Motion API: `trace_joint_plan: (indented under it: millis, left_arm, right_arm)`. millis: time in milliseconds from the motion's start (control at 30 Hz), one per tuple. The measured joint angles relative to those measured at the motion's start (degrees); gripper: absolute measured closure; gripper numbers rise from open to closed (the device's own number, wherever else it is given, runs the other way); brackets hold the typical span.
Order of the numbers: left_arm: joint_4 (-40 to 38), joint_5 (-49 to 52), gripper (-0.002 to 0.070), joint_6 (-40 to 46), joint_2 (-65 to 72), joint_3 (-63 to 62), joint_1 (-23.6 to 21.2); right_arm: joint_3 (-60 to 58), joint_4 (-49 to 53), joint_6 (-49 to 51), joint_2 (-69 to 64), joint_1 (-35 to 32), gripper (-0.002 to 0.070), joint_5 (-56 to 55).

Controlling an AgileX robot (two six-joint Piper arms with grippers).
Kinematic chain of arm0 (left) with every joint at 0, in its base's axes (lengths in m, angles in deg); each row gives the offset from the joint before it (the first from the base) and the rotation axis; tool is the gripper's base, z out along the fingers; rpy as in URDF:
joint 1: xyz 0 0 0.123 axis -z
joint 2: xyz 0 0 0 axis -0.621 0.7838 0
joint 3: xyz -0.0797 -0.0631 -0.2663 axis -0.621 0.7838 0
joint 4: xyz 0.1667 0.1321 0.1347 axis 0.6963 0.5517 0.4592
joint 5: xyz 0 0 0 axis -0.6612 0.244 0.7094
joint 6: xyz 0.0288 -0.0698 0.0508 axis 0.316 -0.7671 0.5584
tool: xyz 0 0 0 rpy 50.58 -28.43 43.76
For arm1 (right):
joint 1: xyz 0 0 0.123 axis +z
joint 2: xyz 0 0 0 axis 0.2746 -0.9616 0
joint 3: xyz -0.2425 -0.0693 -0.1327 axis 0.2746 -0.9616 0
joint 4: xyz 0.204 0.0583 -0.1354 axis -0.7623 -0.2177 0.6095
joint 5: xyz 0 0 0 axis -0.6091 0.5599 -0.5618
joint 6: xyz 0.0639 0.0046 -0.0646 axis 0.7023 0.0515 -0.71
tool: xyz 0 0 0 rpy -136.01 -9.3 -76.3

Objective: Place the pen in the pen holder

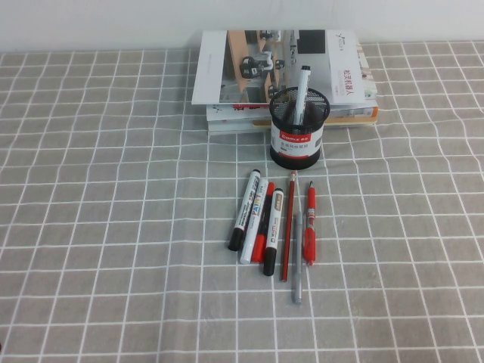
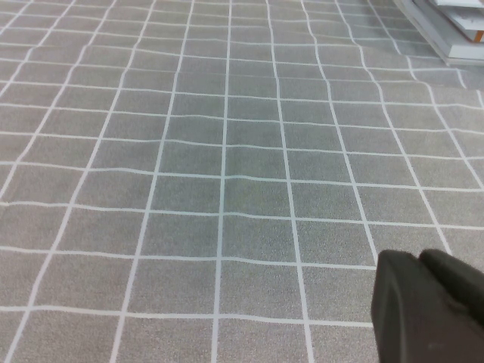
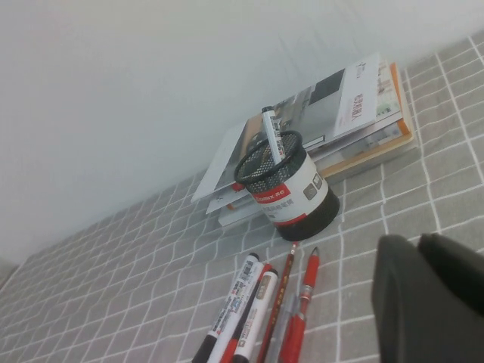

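From the high view we see one marker [image 1: 301,92] standing in the mesh pen holder [image 1: 298,130], the other pens [image 1: 274,224] lying on the checked cloth [image 1: 113,227] just in front — neither arm shows. Left wrist view: the left gripper [image 2: 429,306] over bare cloth, jaws unreadable. Right wrist view: the right gripper [image 3: 427,299] near the pens — we cannot tell its jaws either.

Checked tablecloth [image 1: 113,189] carries magazines [image 1: 280,68], pen holder [image 1: 296,140], pens [image 1: 272,227].

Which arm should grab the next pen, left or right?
Right, probably. The right gripper looks over the pens and pen holder. The left gripper sees only tablecloth and a corner of the books.
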Motion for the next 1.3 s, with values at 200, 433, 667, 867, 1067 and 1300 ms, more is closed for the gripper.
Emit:
trace_joint_plan:
  millis: [200,433,667,867,1067,1300]
  left_arm:
    - [0.0,0.0,0.0678,0.0,0.0,0.0,0.0]
    - [0.0,0.0,0.0678,0.0,0.0,0.0,0.0]
    - [0.0,0.0,0.0678,0.0,0.0,0.0,0.0]
    - [0.0,0.0,0.0678,0.0,0.0,0.0,0.0]
    - [0.0,0.0,0.0678,0.0,0.0,0.0,0.0]
    - [0.0,0.0,0.0678,0.0,0.0,0.0,0.0]
  right_arm:
    - [0.0,0.0,-1.1,0.0,0.0,0.0688,-0.1]
    - [0.0,0.0,-2.1,0.0,0.0,0.0688,0.4]
    - [-1.6,0.0,-2.2,0.0,0.0,0.0688,1.3]
    - [-3.8,-2.6,-2.2,0.0,0.0,0.0688,0.7]
    - [-3.9,-7.4,-2.2,0.0,0.0,0.0688,-0.5]
    - [-3.2,-9.6,-5.4,-0.1,0.0,0.0688,2.6]
